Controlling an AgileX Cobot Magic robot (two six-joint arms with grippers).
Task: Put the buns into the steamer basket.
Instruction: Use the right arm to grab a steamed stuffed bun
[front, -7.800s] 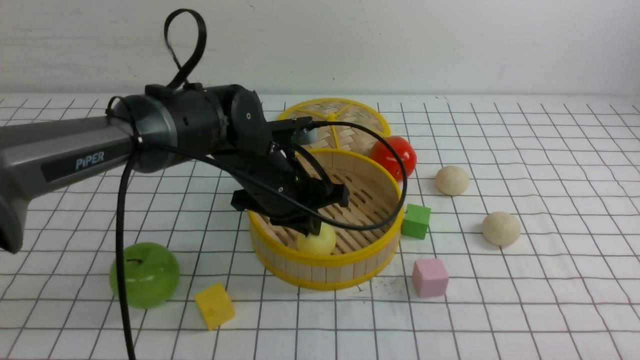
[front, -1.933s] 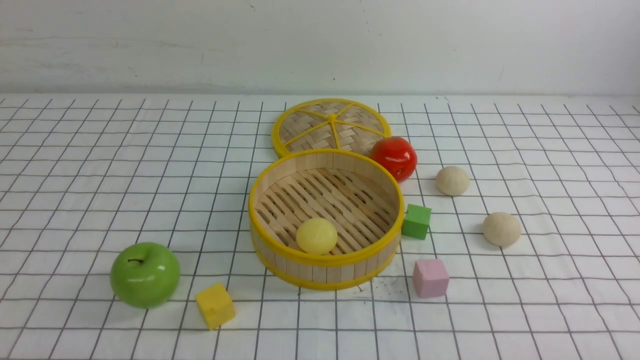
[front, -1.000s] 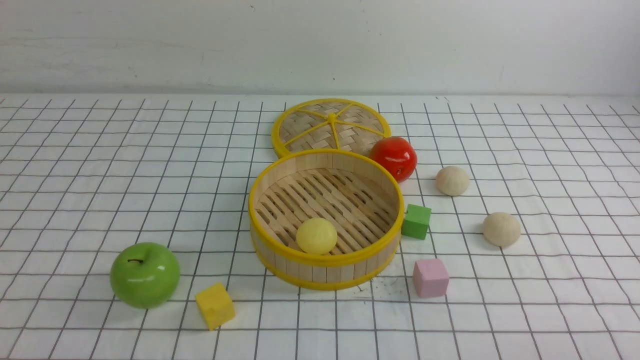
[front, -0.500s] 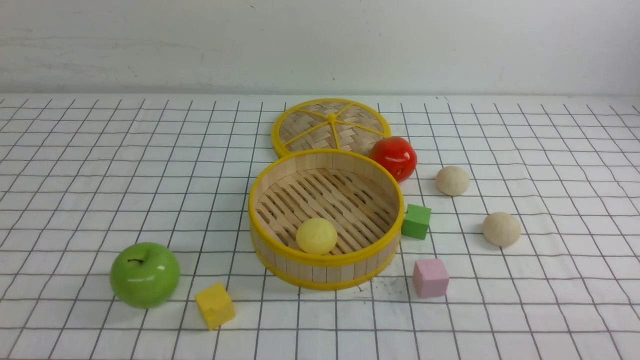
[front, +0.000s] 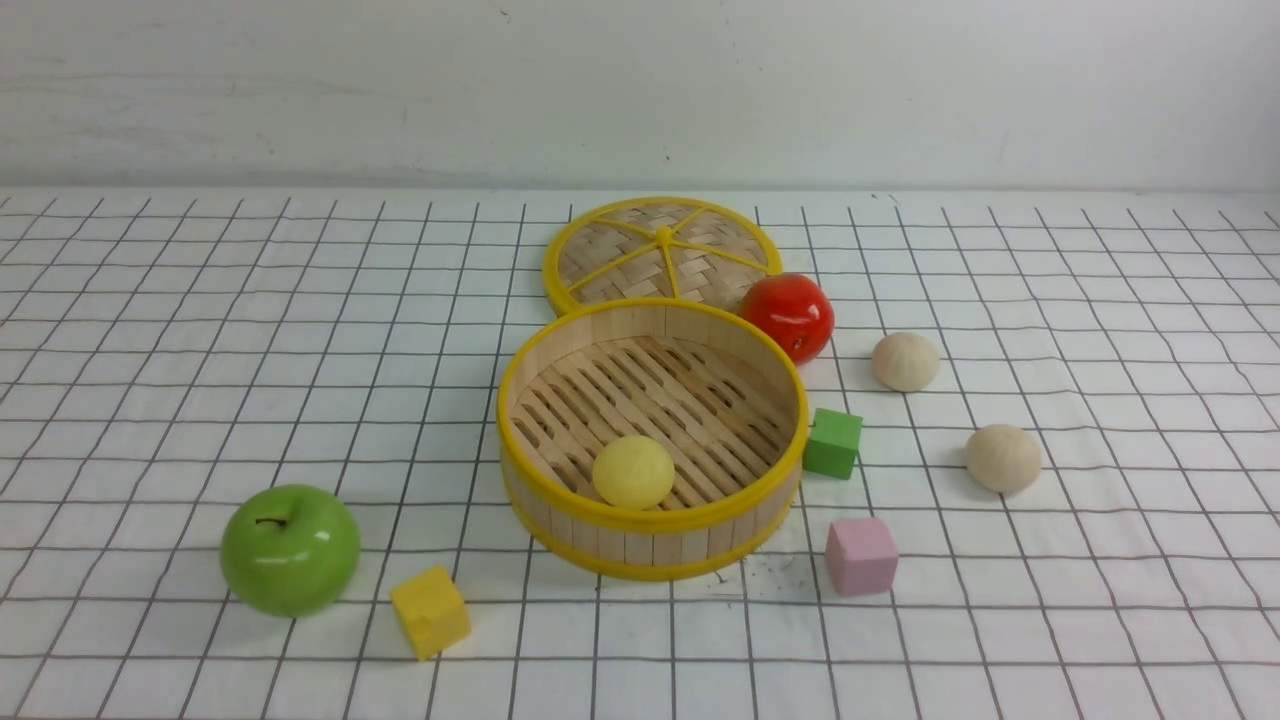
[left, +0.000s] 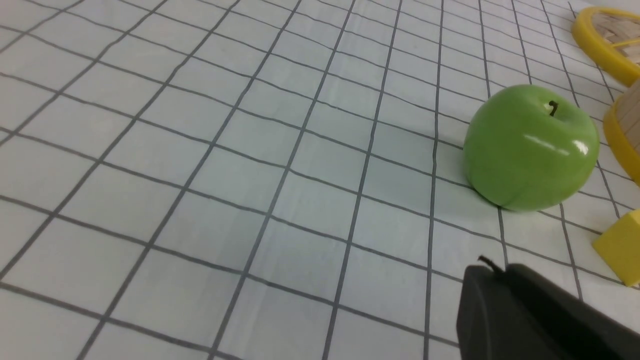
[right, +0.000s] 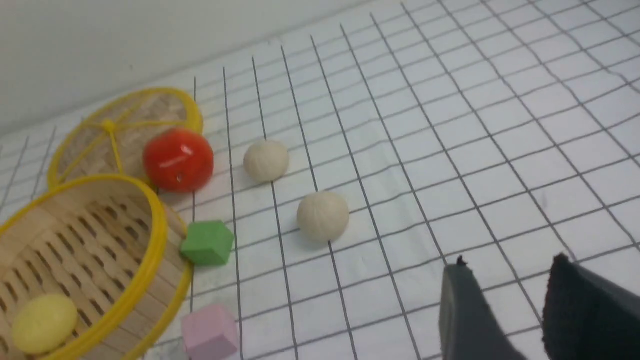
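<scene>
One pale yellow bun (front: 633, 471) is sitting in the steamer basket (front: 650, 522); the far cream bun (front: 905, 361) and near cream bun (front: 1003, 458) are lying on the desk (front: 200, 350) to its right. The left gripper (left: 492, 280) is showing closed jaws; the right gripper (right: 510, 267) is holding its jaws apart, empty.

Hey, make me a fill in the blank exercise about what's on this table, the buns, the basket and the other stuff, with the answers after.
The pale yellow dough bun lies inside the round bamboo steamer basket; ____ cream-beige dough buns lie outside it.
The small cube nearest the basket is ____.
The glossy green apple sits on the robot's ____ of the basket.
The right gripper holds nothing; its jaws stand ____.
Answers: two; green; left; open.
</scene>
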